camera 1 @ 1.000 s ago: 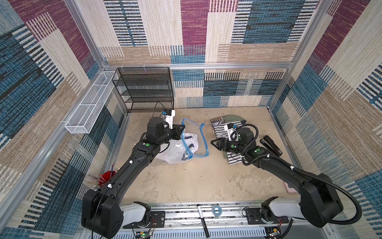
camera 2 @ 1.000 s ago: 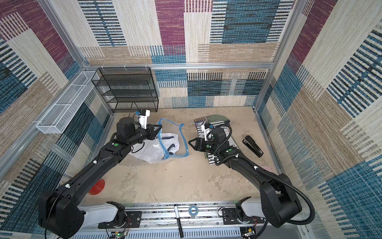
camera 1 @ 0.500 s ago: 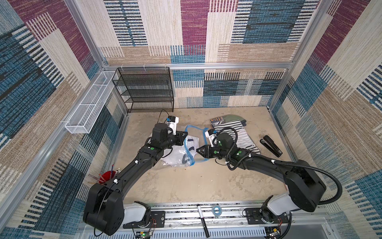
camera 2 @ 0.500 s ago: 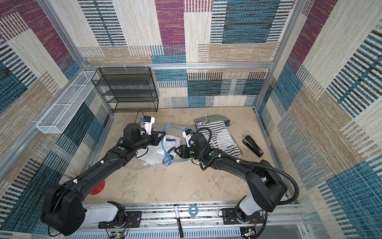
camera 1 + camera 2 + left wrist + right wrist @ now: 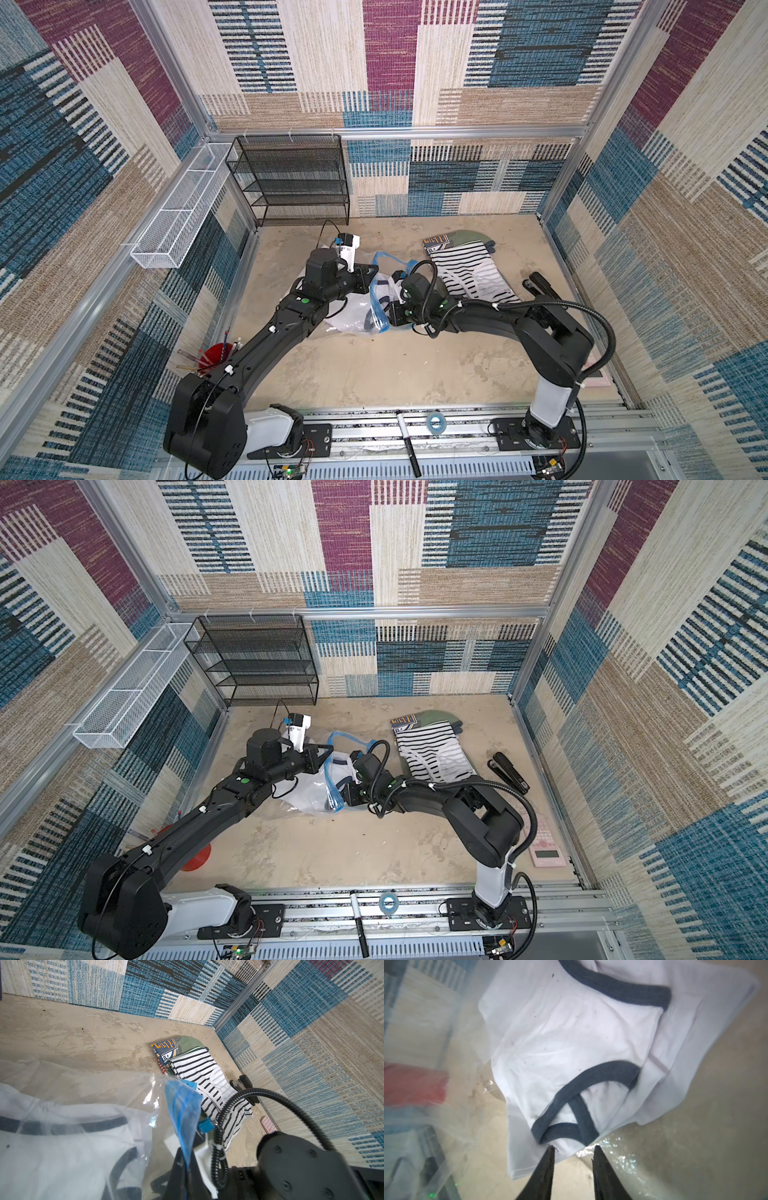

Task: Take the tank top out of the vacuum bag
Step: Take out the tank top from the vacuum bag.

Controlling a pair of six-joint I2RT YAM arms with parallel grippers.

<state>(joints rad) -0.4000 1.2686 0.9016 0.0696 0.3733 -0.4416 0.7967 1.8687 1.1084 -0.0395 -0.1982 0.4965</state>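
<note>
The vacuum bag (image 5: 353, 318) lies mid-table in both top views, clear and crinkly, with its blue zip strip (image 5: 182, 1103) lifted. My left gripper (image 5: 187, 1165) is shut on that blue strip and holds the bag's mouth up (image 5: 328, 752). The tank top (image 5: 571, 1043), white with dark navy trim, lies inside the bag (image 5: 62, 1147). My right gripper (image 5: 574, 1148) reaches into the bag's mouth (image 5: 386, 318) with its jaws open. One fingertip (image 5: 550, 1150) touches the tank top's near hem, and nothing is clamped between the fingers.
A black-and-white striped shirt (image 5: 469, 274) and folded clothes (image 5: 469, 239) lie behind the right arm, with a black stapler (image 5: 540, 284) to their right. A black wire shelf (image 5: 295, 183), white wire basket (image 5: 178, 216), red cup (image 5: 214, 357) and pink calculator (image 5: 546, 841) line the edges.
My right arm swung left from the striped shirt into the bag's mouth, and its jaws narrowed. My left gripper kept its hold on the blue strip, shifting slightly.
</note>
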